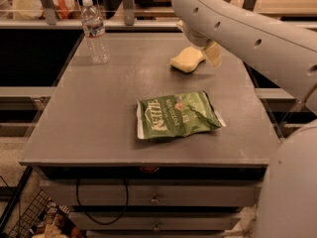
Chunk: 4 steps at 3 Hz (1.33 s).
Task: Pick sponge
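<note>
The sponge (186, 60), a small pale yellow soft block, lies on the grey table (99, 113) at the back right of the middle. My gripper (212, 53) is just to the right of the sponge, close to its right end and low over the table. The white arm (247, 38) hides most of the gripper as it reaches in from the right. I cannot tell whether the gripper touches the sponge.
A green chip bag (177, 114) lies flat in the middle of the table, in front of the sponge. A clear water bottle (95, 31) stands at the back left. Drawers (153, 197) sit under the table front, and a wire basket (39, 217) is at the lower left.
</note>
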Each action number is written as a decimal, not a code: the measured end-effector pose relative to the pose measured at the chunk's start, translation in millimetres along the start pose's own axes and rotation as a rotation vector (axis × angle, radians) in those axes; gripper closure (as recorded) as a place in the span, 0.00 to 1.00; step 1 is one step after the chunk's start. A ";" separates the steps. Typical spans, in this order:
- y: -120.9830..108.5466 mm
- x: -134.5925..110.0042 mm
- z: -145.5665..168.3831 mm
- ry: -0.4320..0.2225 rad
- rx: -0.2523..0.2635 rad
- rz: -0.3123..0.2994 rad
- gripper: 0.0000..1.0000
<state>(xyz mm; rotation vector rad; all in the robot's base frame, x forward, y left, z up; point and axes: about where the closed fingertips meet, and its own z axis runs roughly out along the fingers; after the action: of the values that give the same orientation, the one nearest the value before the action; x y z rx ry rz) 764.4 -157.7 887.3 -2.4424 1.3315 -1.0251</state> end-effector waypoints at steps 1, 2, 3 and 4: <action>9.9 10.9 21.4 0.003 -0.052 -0.005 0.00; 17.6 5.1 32.1 -0.015 -0.081 -0.019 0.00; 17.3 -7.8 30.5 -0.033 -0.079 -0.050 0.00; 9.7 -23.6 22.3 -0.053 -0.065 -0.107 0.00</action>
<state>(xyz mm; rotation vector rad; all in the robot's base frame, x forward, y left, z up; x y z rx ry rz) 763.6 -148.3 854.8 -2.5950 1.2495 -0.9478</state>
